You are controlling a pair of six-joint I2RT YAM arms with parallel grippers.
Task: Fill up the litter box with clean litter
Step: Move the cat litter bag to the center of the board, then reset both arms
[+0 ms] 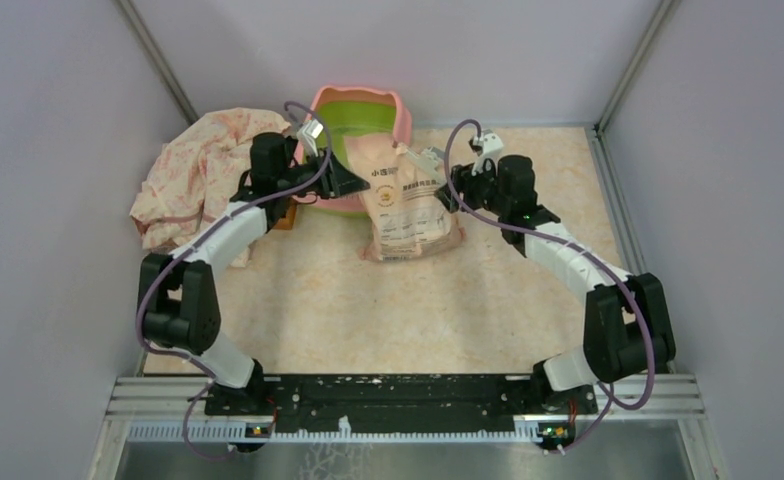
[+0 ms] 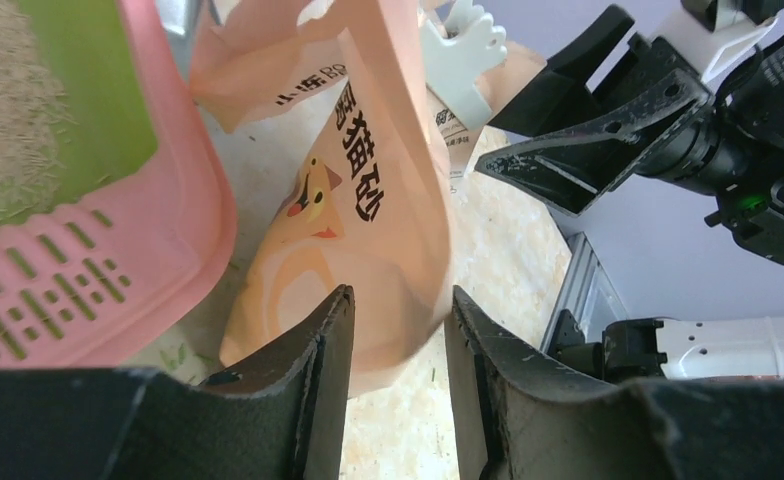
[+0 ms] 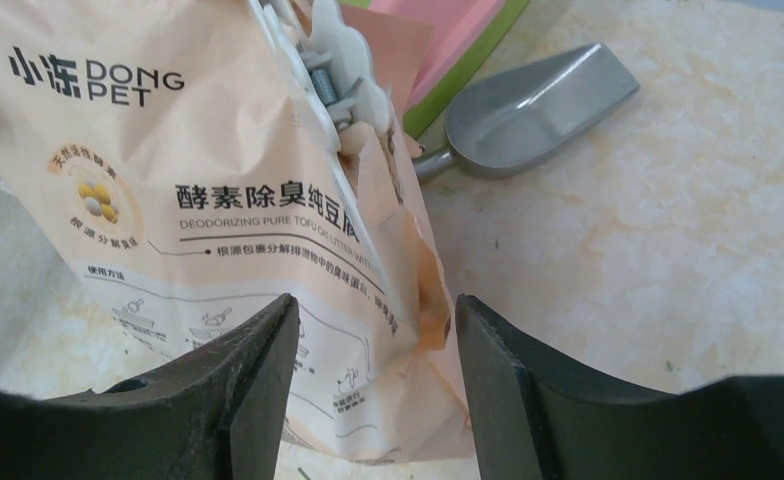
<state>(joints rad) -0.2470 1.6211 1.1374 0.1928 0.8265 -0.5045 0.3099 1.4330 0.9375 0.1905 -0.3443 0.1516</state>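
Left pincer [image 2: 400, 295]: parted, bag [image 2: 388, 180] not clamped.
Right pincer [image 3: 374, 300]: parted likewise.
Risk: unheld bag may be tipped, contents spilled outside litter box [image 2: 168, 220].

Both arms, left arm [image 1: 233, 228] and right arm [image 1: 568, 255]: white link shells, black joint housings. Purple cable [image 1: 146, 300] loops along each arm. Green indicator light [image 2: 751, 200] on right wrist. White camera bracket [image 1: 486, 145] above right wrist. Fingers of left gripper [image 2: 398, 300] and right gripper [image 3: 373, 305]: matte black, tapered, scuffed inner faces.
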